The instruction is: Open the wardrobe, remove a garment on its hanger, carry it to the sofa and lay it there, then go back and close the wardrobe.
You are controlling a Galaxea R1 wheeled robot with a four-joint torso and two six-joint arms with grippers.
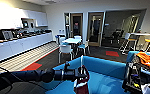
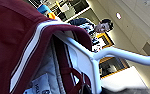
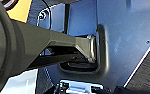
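While the robot is facing a big bright room, its left arm (image 1: 28, 75) is reaching in from the left side, low in the head view. At the end of that arm, the left gripper (image 1: 79, 75) is holding up one white hanger (image 1: 81, 65), and its fingers are closed on the hanger's thin stem. One maroon jacket (image 1: 82, 85) is hanging from it, just over the front of the blue sofa (image 1: 103, 72). The picture is fuzzy there, so the grip may be a little higher or lower than it looks.

In the left wrist view, the jacket (image 2: 18, 42) is showing up very close, with its white stripe along the collar and a white tag inside. The hanger (image 2: 91, 62) is poking out of the neck, and its hook is curving away to the side. One person (image 2: 96, 26) is standing behind it.

Farther back in the room, one long white counter (image 1: 21, 46) is running along the left wall. One white table (image 1: 71, 40) is standing in the middle, with white chairs (image 1: 66, 48) around it. Two red patches are lying on the dark floor. On the right, something orange (image 1: 144, 58) is resting on the sofa's arm.

In the right wrist view, I cannot tell if the right gripper is open or closed.
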